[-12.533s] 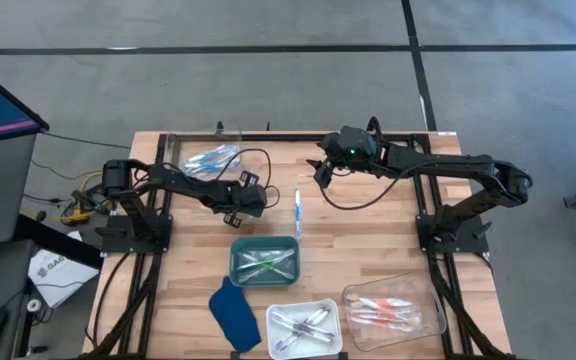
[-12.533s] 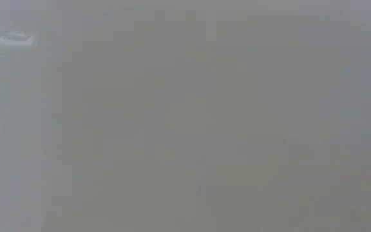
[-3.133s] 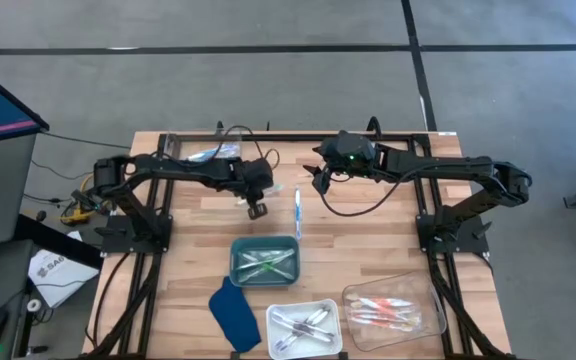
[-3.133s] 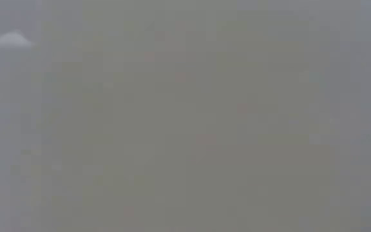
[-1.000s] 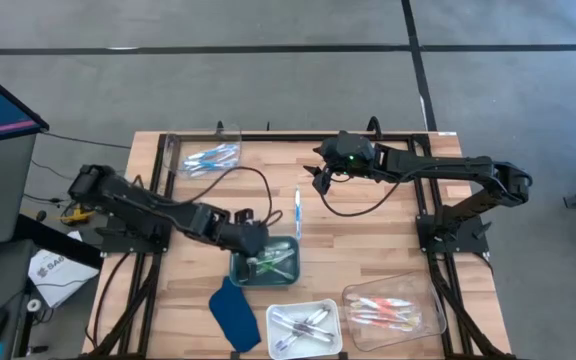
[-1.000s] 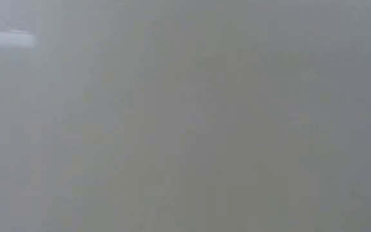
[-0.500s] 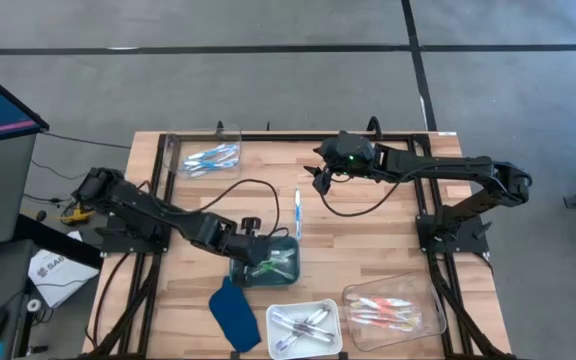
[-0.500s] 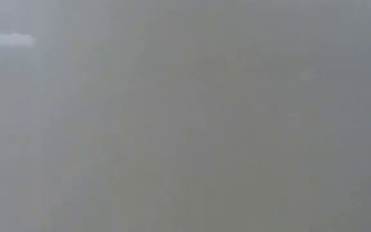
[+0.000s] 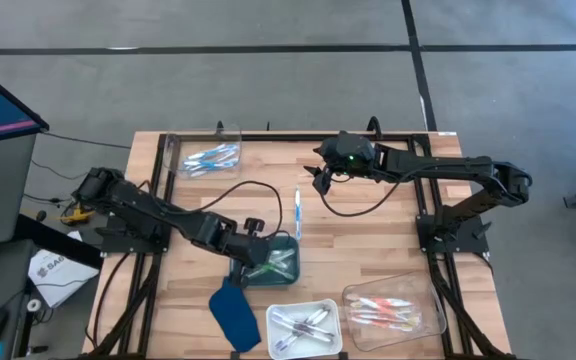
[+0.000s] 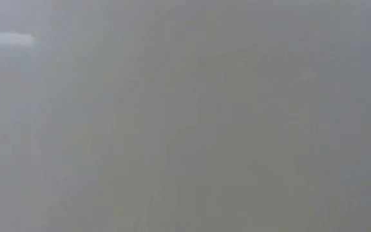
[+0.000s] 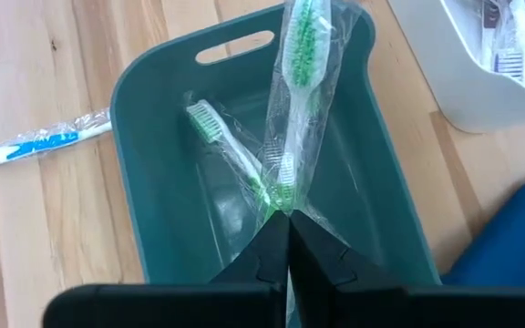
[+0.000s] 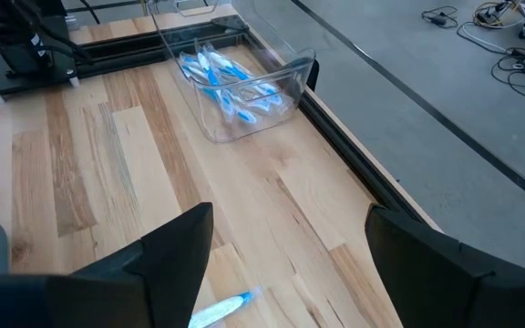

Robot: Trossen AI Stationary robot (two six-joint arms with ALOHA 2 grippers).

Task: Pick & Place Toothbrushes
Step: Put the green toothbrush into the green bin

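My left gripper [image 9: 259, 254] hangs over the teal tray [image 9: 290, 243] near the table's middle, shut on a green toothbrush [image 11: 301, 55] in a clear wrapper. A second wrapped green toothbrush [image 11: 219, 139] lies on the tray's floor [image 11: 180, 228]. One blue toothbrush [image 9: 297, 211] lies loose on the wood beyond the tray. My right gripper [image 9: 320, 178] hovers open over the table's far middle, with nothing between its fingers [image 12: 176, 246]. The low view shows only grey haze. My left gripper pinches the green toothbrush's handle end and its wrapper [image 11: 285, 193] between its two shut fingers. The fingers slant down from the table's left, along the brush. The brush reaches away from the fingertips over the tray, bristle end [image 11: 304, 41] near the tray's slotted rim; whether it rests there I cannot tell.
A clear bin with blue toothbrushes [image 9: 209, 157] stands at the far left. Along the near edge are a dark blue cloth piece [image 9: 234, 313], a white tray with purple-grey brushes [image 9: 304, 328] and a clear tray with pink-orange brushes [image 9: 392, 309]. Bare wood lies at the right.
My left gripper, shut again after opening, has risen and moved across to over the teal tray and rolled about its own axis, then held still. My right gripper has not moved.
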